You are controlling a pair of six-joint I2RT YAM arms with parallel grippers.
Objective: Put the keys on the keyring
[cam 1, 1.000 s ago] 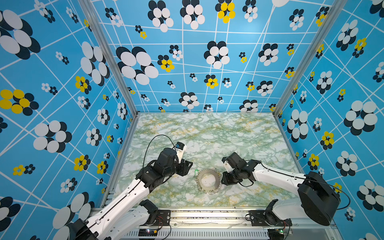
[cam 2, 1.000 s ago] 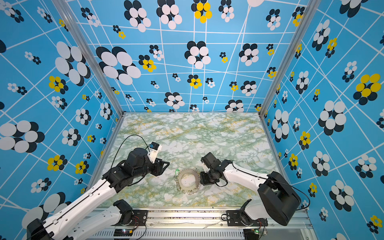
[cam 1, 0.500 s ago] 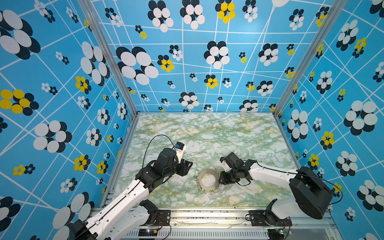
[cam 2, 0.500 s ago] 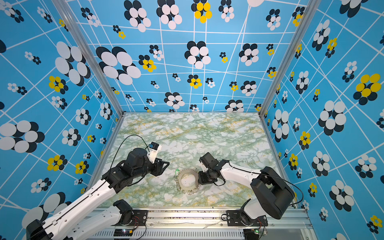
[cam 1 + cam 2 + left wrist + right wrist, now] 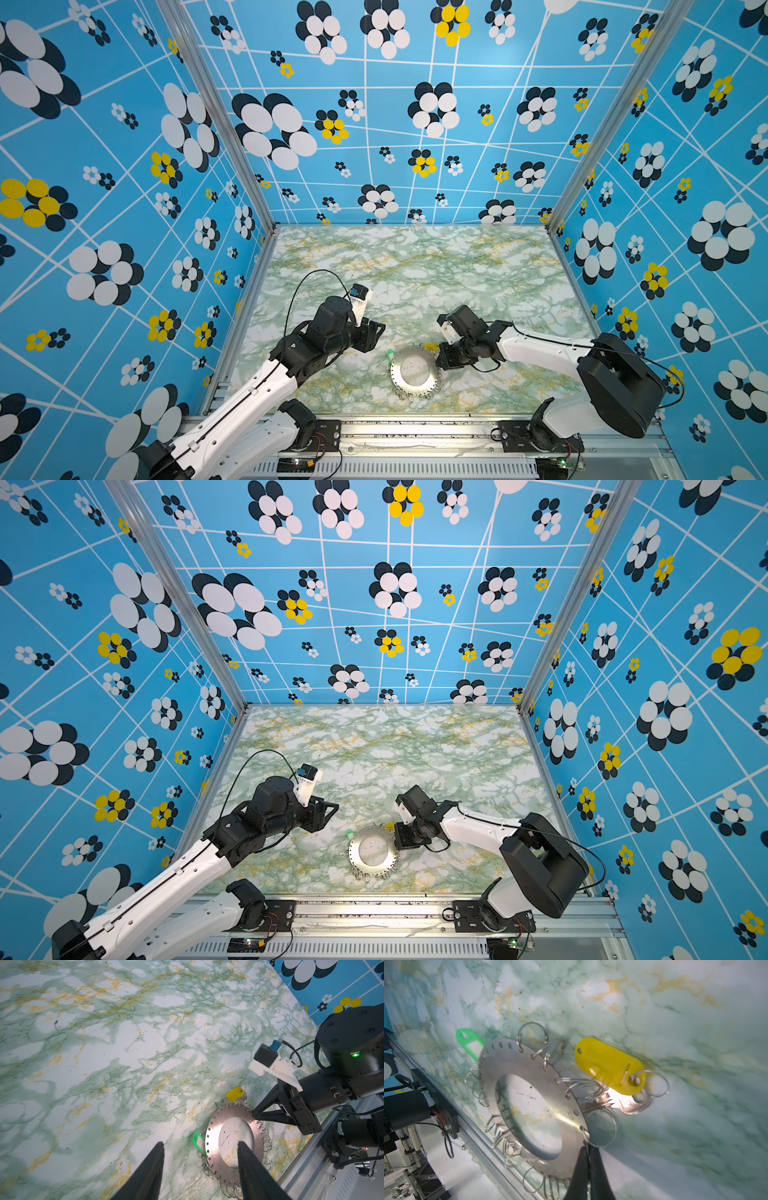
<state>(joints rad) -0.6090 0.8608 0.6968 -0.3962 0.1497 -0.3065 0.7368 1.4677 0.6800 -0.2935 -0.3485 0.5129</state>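
the right tool (image 5: 588, 1154) has its two black fingers pressed together at the rim of the keyring (image 5: 529, 1105), right where one of the thin wire loops (image 5: 600, 1130) leaves the plate. it looks clamped on that loop or on the plate's edge; which of the two i cannot tell, since the tips hide the contact. a pinch there would steady the ring, or single out one loop, so a key can be threaded.

the yellow key (image 5: 609, 1068) lies on the counter (image 5: 685, 1032) just beyond the right tool's tips, beside the rim, with its own small metal loop and what seems a metal key blade under it. it overlaps some rim loops, but whether it is hooked on is unclear. the green key (image 5: 469, 1043) sits on the far side of the ring from the right tool, its end tucked against or under the plate edge.

the left tool (image 5: 199, 1169) hangs above the counter with its fingers apart and nothing between them; below and ahead of it lie the green key (image 5: 198, 1140) and the keyring (image 5: 230, 1138), so it seems poised to take that key.

no container is present; the ring's wide hole shows only bare counter, and its rim carries many wire loops.
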